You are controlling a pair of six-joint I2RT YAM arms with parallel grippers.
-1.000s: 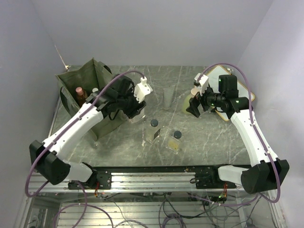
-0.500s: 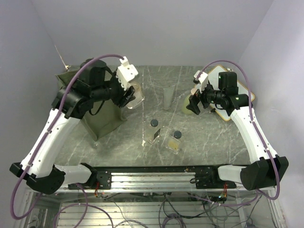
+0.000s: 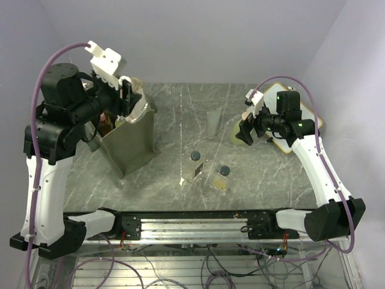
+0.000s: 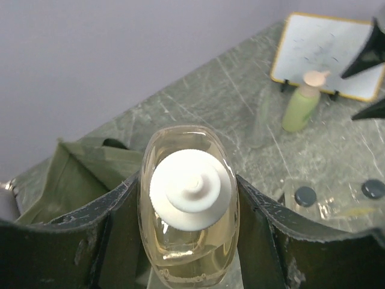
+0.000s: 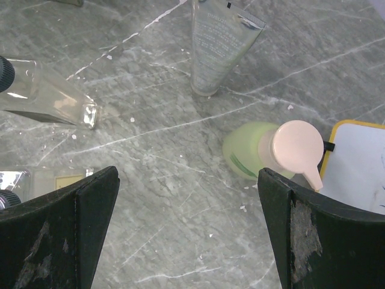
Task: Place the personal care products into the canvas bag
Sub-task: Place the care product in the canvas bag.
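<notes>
Grey marble desk (image 3: 271,174): your left end effector (image 4: 187,208) pinches the pump bottle (image 4: 189,186) above the green bag (image 3: 129,141); center it over the opening, lower, then release. Right end effector (image 5: 186,223) is spread over the yellow-green bottle (image 5: 246,153).

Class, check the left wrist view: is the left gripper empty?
No, the left gripper grips a clear oval bottle of pale yellow liquid with a white cap between its fingers.

We see our right gripper (image 5: 186,192) with its dark fingers spread wide, and the yellow-green pump bottle (image 5: 249,153) at three o'clock, just beside the yellow-framed whiteboard (image 5: 364,171). A translucent grey tube (image 5: 218,45) stands at twelve o'clock. On the marble table (image 5: 174,241), a clear square bottle (image 5: 54,99) sits at ten o'clock and a second clear square bottle (image 5: 42,179) at eight.
</notes>
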